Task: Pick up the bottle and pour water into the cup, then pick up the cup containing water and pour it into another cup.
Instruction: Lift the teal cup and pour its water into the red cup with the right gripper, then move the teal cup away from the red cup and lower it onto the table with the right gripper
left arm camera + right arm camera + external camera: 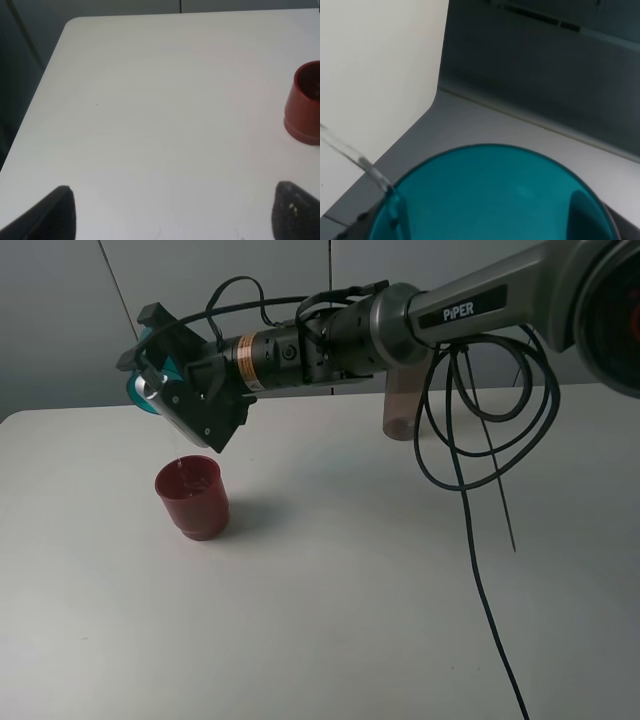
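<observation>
The teal cup looks like smooth, translucent plastic with a light sheen, while the red cup is opaque plastic, smooth and only faintly glossy. The bottle is translucent smoky brown plastic, and the surface is a smooth, matt white. The right hand is matt black plastic on a grey arm with a satin finish, trailed by glossy black cables; the left hand's fingers look dull black and slightly rough.

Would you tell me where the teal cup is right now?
In the exterior high view, the teal cup is held tipped in the right gripper at upper left, above the red cup, with a thin stream falling into it.
</observation>
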You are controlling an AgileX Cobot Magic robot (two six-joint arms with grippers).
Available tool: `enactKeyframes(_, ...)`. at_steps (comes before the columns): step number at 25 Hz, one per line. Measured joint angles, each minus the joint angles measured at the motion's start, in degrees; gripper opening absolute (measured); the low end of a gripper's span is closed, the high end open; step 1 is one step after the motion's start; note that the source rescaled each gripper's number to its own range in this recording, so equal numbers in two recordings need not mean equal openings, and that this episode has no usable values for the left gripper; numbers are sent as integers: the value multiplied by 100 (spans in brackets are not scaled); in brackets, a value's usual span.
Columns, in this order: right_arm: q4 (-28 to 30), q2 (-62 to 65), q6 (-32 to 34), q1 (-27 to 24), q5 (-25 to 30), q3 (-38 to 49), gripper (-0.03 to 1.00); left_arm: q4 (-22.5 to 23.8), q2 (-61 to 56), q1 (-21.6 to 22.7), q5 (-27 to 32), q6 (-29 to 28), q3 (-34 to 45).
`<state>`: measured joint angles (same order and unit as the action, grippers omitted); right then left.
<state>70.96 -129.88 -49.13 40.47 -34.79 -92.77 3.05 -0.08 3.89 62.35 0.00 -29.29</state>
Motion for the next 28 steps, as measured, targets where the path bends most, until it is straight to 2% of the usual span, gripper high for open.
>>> enactKeyframes(8, 0, 0, -5, 0, -77, 0, 9, 0, 0, 0, 0, 0, 0)
enactKeyframes(11, 0, 0, 500, 0, -77, 0, 9, 0, 0, 0, 0, 0, 0)
enactKeyframes(15, 0, 0, 2152, 0, -77, 0, 9, 0, 0, 0, 0, 0, 0)
enactKeyframes(18, 0, 0, 3850, 0, -77, 0, 9, 0, 0, 0, 0, 0, 0)
enactKeyframes(21, 0, 23, 5984, 0, -77, 0, 9, 0, 0, 0, 0, 0, 0)
enactKeyframes(24, -27, 128, 7688, 0, -63, 0, 9, 0, 0, 0, 0, 0, 0)
enactKeyframes(26, -112, 257, 8339, 0, -63, 26, 9, 0, 0, 0, 0, 0, 0)
enactKeyframes(28, -191, 412, 8623, 0, -63, 244, 9, 0, 0, 0, 0, 0, 0)
